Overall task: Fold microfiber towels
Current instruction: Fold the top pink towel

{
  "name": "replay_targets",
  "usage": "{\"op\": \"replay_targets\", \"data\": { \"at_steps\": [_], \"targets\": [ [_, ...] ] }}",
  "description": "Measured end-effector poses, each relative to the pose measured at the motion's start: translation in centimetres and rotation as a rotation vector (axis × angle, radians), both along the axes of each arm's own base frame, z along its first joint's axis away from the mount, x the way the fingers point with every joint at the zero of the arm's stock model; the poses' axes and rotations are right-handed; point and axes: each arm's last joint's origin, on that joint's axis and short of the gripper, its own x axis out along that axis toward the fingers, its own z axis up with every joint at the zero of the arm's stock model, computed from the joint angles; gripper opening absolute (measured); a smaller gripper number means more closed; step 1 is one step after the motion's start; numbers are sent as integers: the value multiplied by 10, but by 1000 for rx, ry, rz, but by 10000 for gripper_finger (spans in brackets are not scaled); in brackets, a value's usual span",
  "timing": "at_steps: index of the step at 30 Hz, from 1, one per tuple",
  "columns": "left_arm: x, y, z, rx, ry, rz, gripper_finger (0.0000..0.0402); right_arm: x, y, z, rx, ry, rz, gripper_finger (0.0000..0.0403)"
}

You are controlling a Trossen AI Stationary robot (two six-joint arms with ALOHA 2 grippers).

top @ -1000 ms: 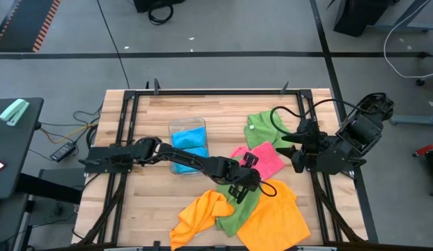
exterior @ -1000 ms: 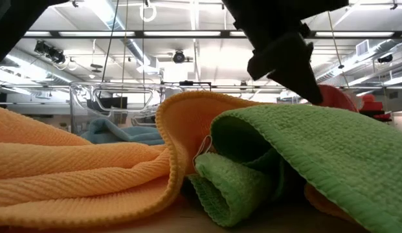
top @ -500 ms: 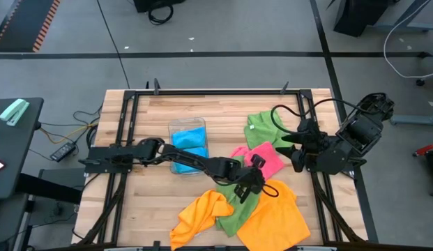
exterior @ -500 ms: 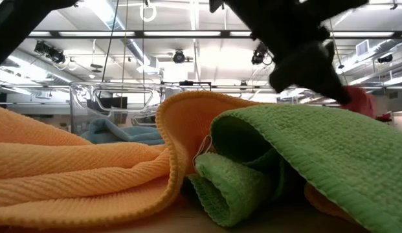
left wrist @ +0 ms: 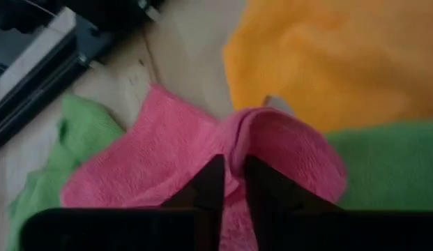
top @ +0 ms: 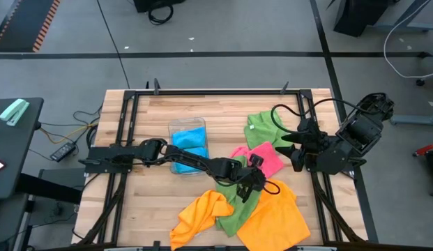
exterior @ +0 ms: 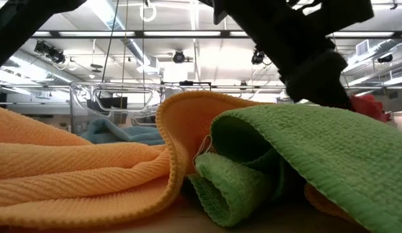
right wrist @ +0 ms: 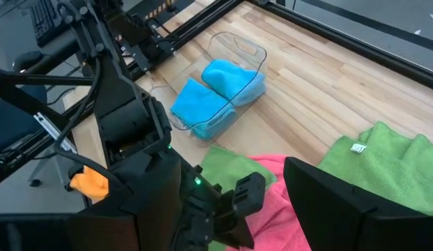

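Coming down at the near edge of the pink towel (left wrist: 202,146), the left gripper (top: 256,176) has its fingers slightly apart and opening over a raised ridge of pink cloth; can't tell if that's a firm hold or a slipping one. To do this step well: take only the pink layer, stay clear of the green towel (top: 238,209) and orange towel (top: 275,217) just beside it, lift low, carry the edge straight across. Right gripper (top: 297,150) waits open at the right side of the table (top: 146,209), near a second green towel (top: 261,129). Blue towels sit in the clear tray (top: 187,143) mid-table, another orange towel (top: 199,213) lies at the front. Surface is pale wood planks inside a black frame; beyond, grey floor, cables, a workshop ceiling with strip lights.
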Motion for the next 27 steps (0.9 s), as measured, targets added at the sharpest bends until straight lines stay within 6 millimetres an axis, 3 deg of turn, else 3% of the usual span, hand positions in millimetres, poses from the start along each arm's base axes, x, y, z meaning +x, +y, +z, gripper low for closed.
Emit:
{"op": "replay_targets", "data": {
  "at_steps": [3, 7, 11, 16, 19, 23, 27],
  "targets": [
    [-3, 3, 8, -42, 8, 44, 108, 0, 0, 0, -6, 5, 3, 264],
    [-17, 12, 41, -87, 32, 105, 160, -3, 1, -3, -50, 34, 35, 264],
    [-34, 24, 53, -110, 148, 185, 184, -9, -1, -15, -91, 105, 44, 264],
    [-48, 35, 73, -138, 189, 253, 170, -27, -5, -36, -39, 102, 55, 264],
    [-48, 37, 71, -148, 200, 249, 151, -33, -7, -59, -3, 114, 50, 264],
    [-39, 49, 70, -331, 166, 230, 135, -36, -8, -87, 53, 148, 36, 264],
    [-31, 71, 69, -477, 137, 283, 143, -35, -6, -105, 92, 155, 8, 264]
  ]
}}
